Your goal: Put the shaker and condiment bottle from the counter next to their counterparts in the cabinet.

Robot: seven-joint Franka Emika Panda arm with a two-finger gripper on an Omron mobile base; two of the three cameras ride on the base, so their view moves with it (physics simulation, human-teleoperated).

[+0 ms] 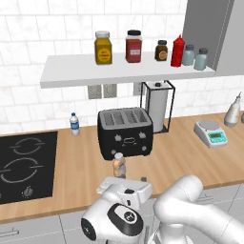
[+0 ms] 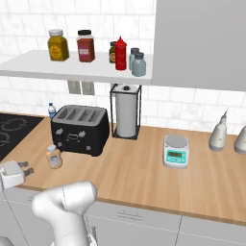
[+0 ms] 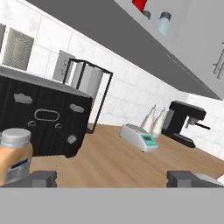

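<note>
Condiment bottle (image 3: 14, 155) just beside the wide-open hand's (image 3: 113, 178) left fingertip (nothing grasped).

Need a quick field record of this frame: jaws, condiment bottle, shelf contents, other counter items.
jaws: open, nothing between them; gripper low at the counter's front edge
condiment bottle: upright on the counter, in front of the toaster, apart from the gripper
shelf: cabinet board carries three spice jars, a red squeeze bottle and two shakers side by side
task state: one shaker pair on shelf; condiment bottle not yet moved
other counter items: water bottle, paper towel holder, scale
</note>
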